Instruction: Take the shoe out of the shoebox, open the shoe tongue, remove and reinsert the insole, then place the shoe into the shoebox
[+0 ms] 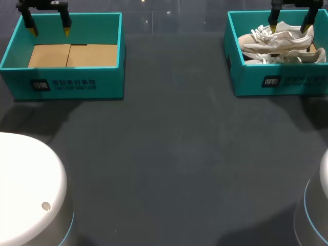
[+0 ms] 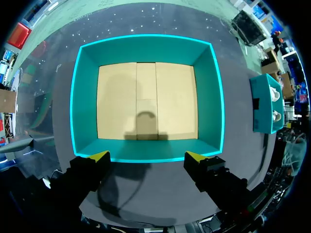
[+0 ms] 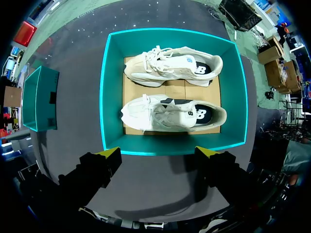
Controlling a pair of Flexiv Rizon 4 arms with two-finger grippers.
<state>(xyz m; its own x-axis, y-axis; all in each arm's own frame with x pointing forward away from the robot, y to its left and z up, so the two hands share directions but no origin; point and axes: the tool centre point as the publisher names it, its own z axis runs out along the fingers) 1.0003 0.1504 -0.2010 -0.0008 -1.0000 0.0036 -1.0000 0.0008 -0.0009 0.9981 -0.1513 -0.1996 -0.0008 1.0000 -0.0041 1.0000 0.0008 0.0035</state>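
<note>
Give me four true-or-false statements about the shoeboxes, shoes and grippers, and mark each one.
1. The left shoebox holds one shoe. False: it holds no shoe; only its cardboard floor shows.
2. Two shoes lie in the right shoebox. True.
3. The right gripper is shut on a shoe. False: it is open, holding nothing.
4. The left gripper is open. True.

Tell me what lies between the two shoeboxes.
Nothing. The head view shows only bare table between the empty box and the full box.
</note>
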